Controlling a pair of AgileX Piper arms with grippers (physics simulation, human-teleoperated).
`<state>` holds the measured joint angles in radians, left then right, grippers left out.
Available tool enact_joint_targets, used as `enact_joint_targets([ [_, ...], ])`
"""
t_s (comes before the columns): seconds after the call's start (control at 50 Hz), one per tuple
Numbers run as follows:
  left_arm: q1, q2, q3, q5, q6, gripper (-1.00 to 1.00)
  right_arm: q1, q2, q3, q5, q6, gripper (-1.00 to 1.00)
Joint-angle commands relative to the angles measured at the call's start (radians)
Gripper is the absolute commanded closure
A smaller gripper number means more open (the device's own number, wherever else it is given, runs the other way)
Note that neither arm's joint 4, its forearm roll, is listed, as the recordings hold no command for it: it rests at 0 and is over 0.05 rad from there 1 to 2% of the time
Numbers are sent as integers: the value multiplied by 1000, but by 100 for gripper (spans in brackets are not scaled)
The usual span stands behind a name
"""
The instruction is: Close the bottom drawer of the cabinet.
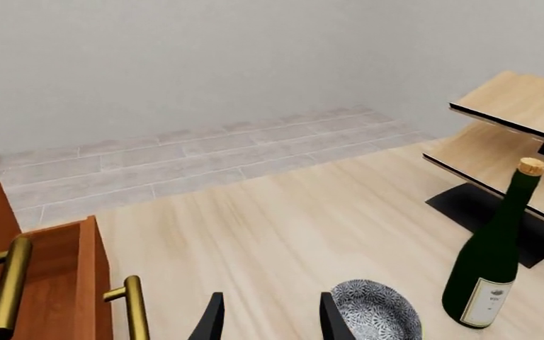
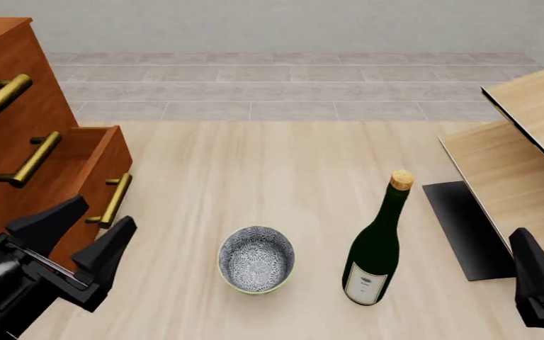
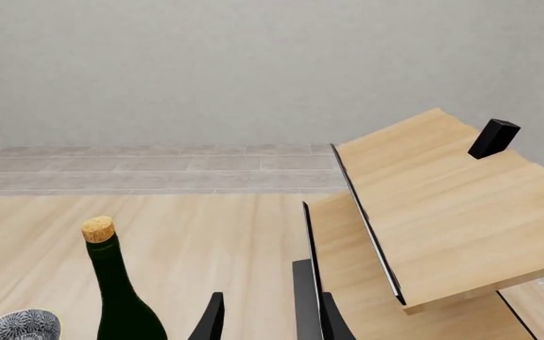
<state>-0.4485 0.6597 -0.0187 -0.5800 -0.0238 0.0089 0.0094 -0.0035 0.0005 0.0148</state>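
While the cabinet (image 2: 12, 134) is seen at the tabletop's (image 2: 253, 170) far left, its bottom drawer (image 2: 97, 173) is found pulled out, brass handle (image 2: 114, 200) fwd. Pale shelving (image 2: 518, 149) is noted at right. Bottle (image 2: 378, 244) upright, just right of patterned bowl (image 2: 256, 258). Left hand (image 2: 76, 237) is held wide apart, empty, near drawer front. Right hand (image 2: 537, 273): also held wide apart.

Bottom drawer (image 2: 83, 177) juts out of the cabinet (image 2: 8, 134), and bare tabletop (image 2: 253, 170) runs open in front of its handle. The left gripper (image 2: 88, 237), jaws parted, sits just beside that front with nothing between. Bowl (image 2: 256, 258) and bottle (image 2: 378, 244) stand well right, shelf (image 2: 518, 149) beyond them.
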Motion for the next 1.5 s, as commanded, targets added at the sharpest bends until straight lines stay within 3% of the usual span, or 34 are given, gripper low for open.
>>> enact_joint_targets([
  [0.02,-85,225,-15,-183,19,-100,3,1,1,-1,-2,-100],
  [0.24,-95,411,-19,-324,-8,-100,8,3,0,-1,-7,-100],
  [0.4,-64,585,-27,-440,-77,-100,14,1,0,2,-12,-100],
  [0.74,-3,814,-58,-563,-180,-100,16,-4,0,4,-18,-100],
  [1.2,59,963,-86,-636,-206,-100,13,-8,-1,3,-24,-100],
  [1.5,116,967,-79,-639,-189,-100,14,-8,0,2,-26,-100],
])
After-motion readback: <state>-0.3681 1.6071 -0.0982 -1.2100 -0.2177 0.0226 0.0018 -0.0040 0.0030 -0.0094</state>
